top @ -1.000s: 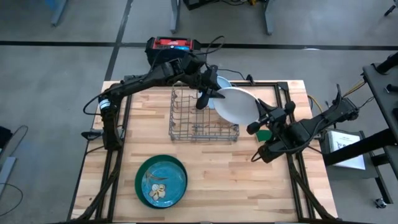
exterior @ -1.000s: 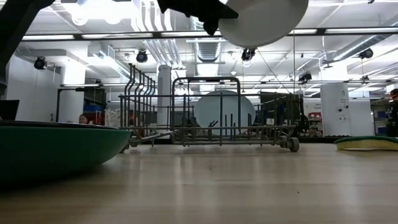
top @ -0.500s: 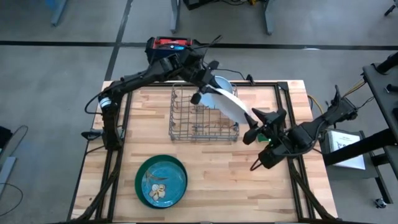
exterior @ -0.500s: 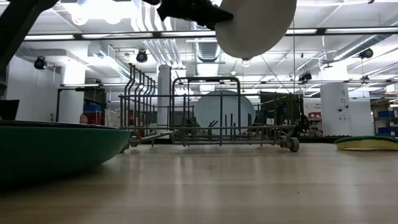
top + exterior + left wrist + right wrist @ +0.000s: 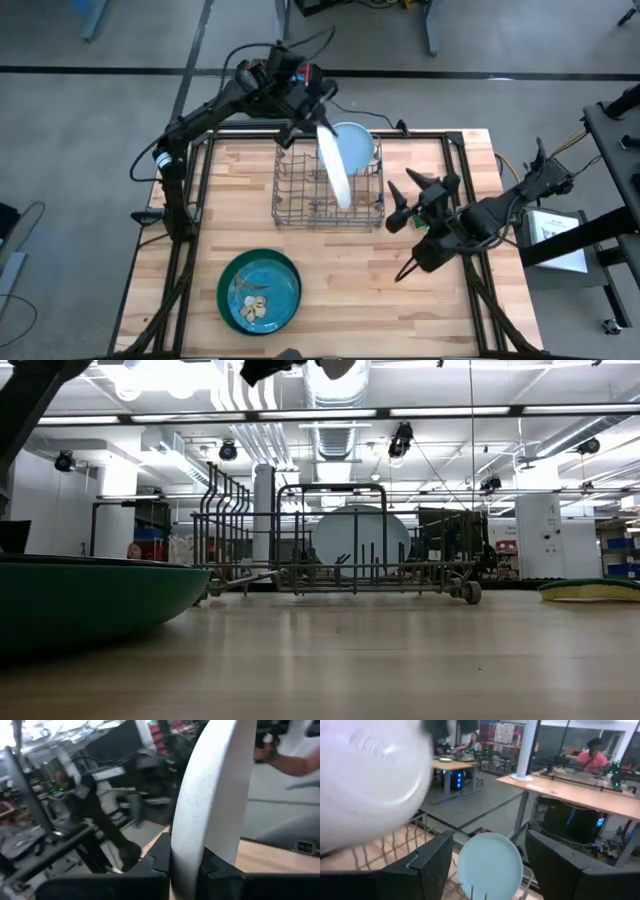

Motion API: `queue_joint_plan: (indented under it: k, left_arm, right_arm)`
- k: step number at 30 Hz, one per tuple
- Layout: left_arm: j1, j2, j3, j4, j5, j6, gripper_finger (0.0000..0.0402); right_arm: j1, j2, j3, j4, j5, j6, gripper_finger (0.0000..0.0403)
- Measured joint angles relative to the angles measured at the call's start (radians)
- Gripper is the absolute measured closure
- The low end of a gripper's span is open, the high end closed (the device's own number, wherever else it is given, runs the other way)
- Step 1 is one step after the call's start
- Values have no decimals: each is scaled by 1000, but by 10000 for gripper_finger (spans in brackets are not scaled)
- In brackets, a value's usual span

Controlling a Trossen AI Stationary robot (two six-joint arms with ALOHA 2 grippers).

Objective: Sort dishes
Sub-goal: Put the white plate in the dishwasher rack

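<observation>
A white plate [image 5: 334, 168] hangs on edge over the grey wire rack [image 5: 300, 205], with my left gripper [image 5: 312, 108] shut on its far end. It stands edge-on down the middle of the left wrist view [image 5: 215, 790] and blurs across the right wrist view [image 5: 370, 780]. A pale blue plate [image 5: 354, 148] stands upright in the rack's far right slots [image 5: 490, 865]. A teal plate [image 5: 258, 292] lies inside a dark green one [image 5: 224, 290] near the front edge. My right gripper [image 5: 411, 194] stands open right of the rack, holding nothing. My left gripper pinches the white plate's rim [image 5: 183, 862] between its two fingers, one finger on each face. The fingers come about level from the table's far left side. The plate stands on edge, lifted clear above the rack.
A yellow-green sponge [image 5: 590, 590] lies on the table at the right, beside my right arm. A red and black box [image 5: 300, 72] sits behind the far edge. Bare wood shows at the near right [image 5: 380, 300]. A person [image 5: 594, 754] sits in the room beyond.
My right gripper has let go of the white plate's right rim and opened, moving a little toward the near side. My left gripper has risen and swung toward the far left while rolling, so the plate has turned from lying flat to standing on edge over the rack.
</observation>
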Motion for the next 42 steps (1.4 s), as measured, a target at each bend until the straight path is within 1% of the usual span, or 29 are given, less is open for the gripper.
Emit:
queue_joint_plan:
  k: [3, 5, 6, 8, 9, 10, 12, 14, 16, 19, 21, 24, 26, 30, 36, 42]
  left_arm:
    - [13, 17, 50, -7, 3, -97, 387]
    - [14, 21, 71, -25, 19, -99, 383]
    - [14, 26, 78, -44, 42, -68, 381]
    - [20, 32, 84, -100, 78, 60, 378]
    - [28, 35, 86, -136, 82, 136, 378]
    - [37, 36, 88, -166, 72, 206, 378]
    - [52, 36, 84, -212, 14, 305, 379]
    - [64, 34, 73, -267, -25, 361, 379]
    - [71, 34, 56, -345, -26, 438, 379]
    - [72, 34, 26, -462, -30, 592, 379]
    - [72, 34, 9, -534, -46, 695, 379]
    - [72, 34, -19, -558, -108, 781, 378]
    - [72, 34, -32, -543, -131, 800, 378]
    - [76, 34, -47, -518, -130, 804, 378]
    - [51, 34, -54, -484, -137, 701, 377]
    - [32, 34, -54, -342, -193, 562, 377]
  right_arm:
    - [0, 39, 1, 37, 16, 5, 166]
    - [0, 95, 1, 99, 16, -22, 167]
    - [3, 129, 0, 140, 14, -50, 167]
    - [10, 196, -1, 231, 33, -111, 167]
    - [16, 231, 3, 279, 68, -148, 167]
    - [23, 265, 11, 326, 101, -188, 169]
    - [34, 341, 33, 381, 111, -265, 172]
    - [34, 406, 58, 388, 106, -293, 176]
    - [26, 456, 88, 394, 107, -295, 181]
    - [13, 508, 126, 395, 109, -296, 187]
    - [7, 531, 148, 395, 107, -301, 189]
    - [3, 531, 171, 399, 109, -314, 189]
    - [4, 525, 173, 398, 110, -301, 184]
    - [22, 525, 184, 407, 108, -288, 168]
    - [18, 529, 186, 484, 107, -283, 142]
    - [21, 529, 186, 566, 82, -300, 120]
